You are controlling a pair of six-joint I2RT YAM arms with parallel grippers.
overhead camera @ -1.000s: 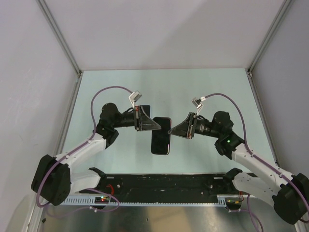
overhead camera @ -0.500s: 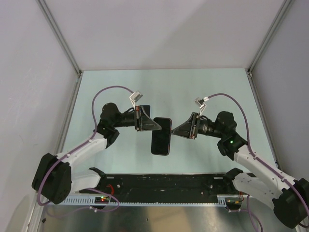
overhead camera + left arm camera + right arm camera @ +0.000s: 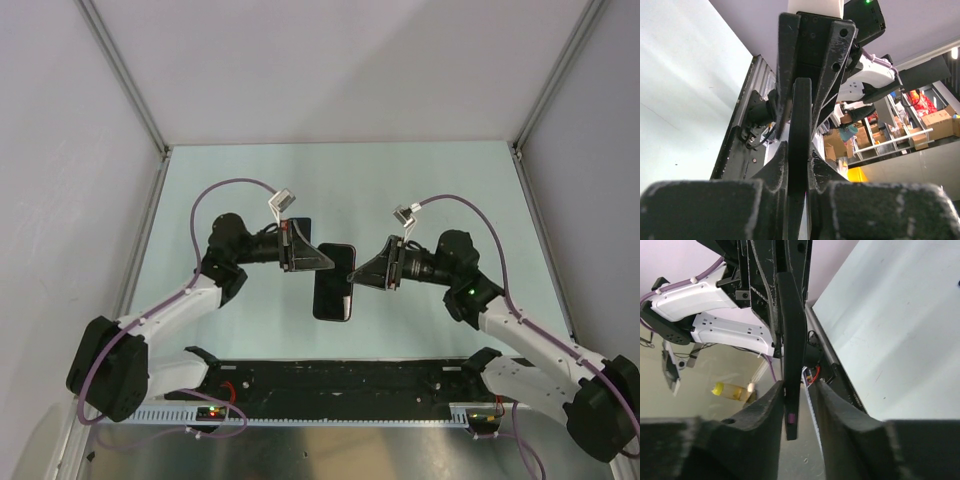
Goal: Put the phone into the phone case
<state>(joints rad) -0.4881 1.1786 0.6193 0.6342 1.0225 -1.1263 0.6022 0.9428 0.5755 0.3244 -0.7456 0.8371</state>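
Black phone [image 3: 332,295] sat mid-frame, clamped by the left pincer [image 3: 334,262], the right pincer [image 3: 353,271] slack around it; encasing looked unfinished.

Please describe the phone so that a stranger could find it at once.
Look at the pale green table, where the left gripper and right gripper meet. The phone is the glossy black slab between their fingertips; the other dark rectangle is half hidden by the left gripper.

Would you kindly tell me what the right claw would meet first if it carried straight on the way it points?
The phone, whose edge sits between the fingers of the right claw; the left claw, gripping the opposite side, seems to lie straight beyond it.
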